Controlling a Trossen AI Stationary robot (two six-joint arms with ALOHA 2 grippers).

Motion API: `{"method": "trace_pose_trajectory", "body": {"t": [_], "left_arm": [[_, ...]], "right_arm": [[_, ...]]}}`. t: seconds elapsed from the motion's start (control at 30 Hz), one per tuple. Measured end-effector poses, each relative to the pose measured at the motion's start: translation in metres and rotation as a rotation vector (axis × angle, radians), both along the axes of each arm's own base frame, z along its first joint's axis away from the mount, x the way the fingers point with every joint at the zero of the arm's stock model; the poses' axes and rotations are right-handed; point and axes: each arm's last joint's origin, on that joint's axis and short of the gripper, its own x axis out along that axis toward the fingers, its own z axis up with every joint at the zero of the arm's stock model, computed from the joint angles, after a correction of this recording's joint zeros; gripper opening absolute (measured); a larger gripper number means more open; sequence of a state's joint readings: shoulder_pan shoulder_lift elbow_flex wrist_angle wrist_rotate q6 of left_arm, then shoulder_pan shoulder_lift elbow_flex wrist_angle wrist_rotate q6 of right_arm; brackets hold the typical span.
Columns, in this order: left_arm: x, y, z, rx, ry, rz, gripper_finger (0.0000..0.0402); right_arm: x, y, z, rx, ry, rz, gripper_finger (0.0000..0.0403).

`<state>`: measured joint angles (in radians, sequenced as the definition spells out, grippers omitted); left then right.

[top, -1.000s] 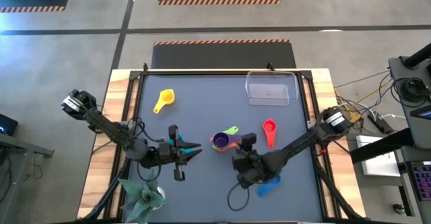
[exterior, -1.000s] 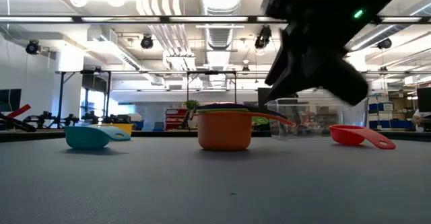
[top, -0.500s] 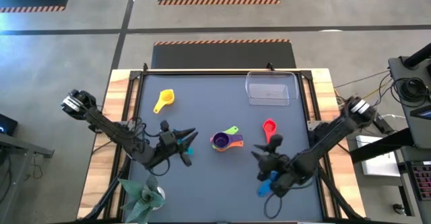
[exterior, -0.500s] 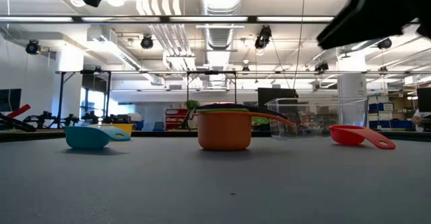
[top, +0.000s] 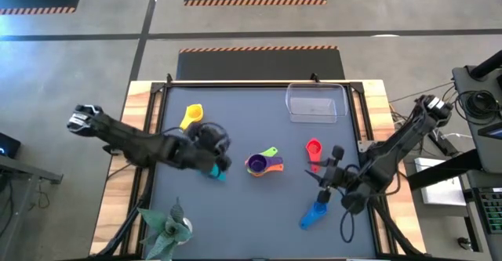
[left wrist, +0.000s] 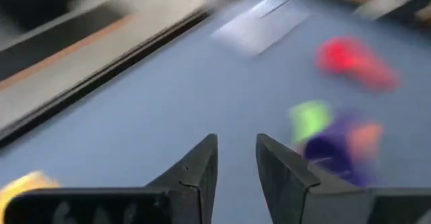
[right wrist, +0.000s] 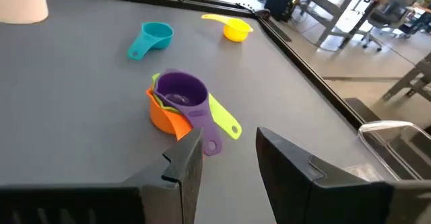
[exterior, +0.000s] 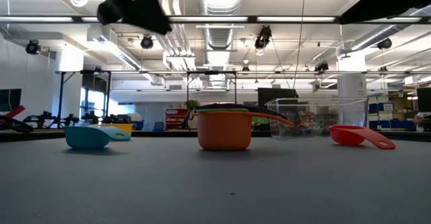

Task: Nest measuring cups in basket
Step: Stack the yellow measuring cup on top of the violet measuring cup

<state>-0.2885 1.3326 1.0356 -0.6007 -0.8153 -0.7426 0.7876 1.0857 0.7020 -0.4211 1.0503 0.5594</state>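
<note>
Left pincer point(top: 210, 147) hovers above teal cup point(top: 215, 172).

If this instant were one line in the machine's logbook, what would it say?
stack: purple cup nested in orange cup mid-table | basket: no cups | left gripper: open, holds nothing | right gripper: open, holds nothing

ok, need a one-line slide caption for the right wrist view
Right gripper, open, faces nested purple, green and orange plastic measuring cups; teal plastic cup and yellow plastic cup lie beyond.
</note>
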Motion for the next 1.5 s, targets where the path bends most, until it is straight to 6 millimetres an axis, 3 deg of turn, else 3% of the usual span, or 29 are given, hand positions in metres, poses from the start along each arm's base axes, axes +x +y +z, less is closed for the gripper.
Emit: {"method": "trace_pose_trajectory", "body": {"t": [0.13, 0.4, 0.57, 0.7, 0.97, 1.5], "left_arm": [[-0.002, 0.023, 0.009, -0.015, 0.225, 0.128, 0.0097], [-0.002, 0.059, 0.016, -0.129, 0.369, 0.132, 0.017], [-0.02, 0.091, 0.01, -0.205, 0.429, 0.216, 0.0236], [-0.037, 0.115, -0.005, -0.346, 0.46, 0.27, 0.0267], [-0.057, 0.136, -0.033, -0.425, 0.51, 0.365, 0.0273], [-0.08, 0.153, -0.096, -0.487, 0.511, 0.44, 0.0272]], "right_arm": [[-0.003, -0.002, -0.005, 0.004, 0.001, 0.003, 0.0128], [-0.002, -0.001, -0.012, 0.0, 0.012, -0.001, 0.0128], [0.0, 0.001, -0.014, 0.021, 0.023, 0.016, 0.0128], [0.0, 0.002, -0.015, 0.016, 0.033, 0.018, 0.0128], [0.0, 0.002, -0.015, 0.009, 0.031, 0.014, 0.0128], [0.0, 0.002, -0.015, 0.007, 0.031, 0.015, 0.0128]]}}
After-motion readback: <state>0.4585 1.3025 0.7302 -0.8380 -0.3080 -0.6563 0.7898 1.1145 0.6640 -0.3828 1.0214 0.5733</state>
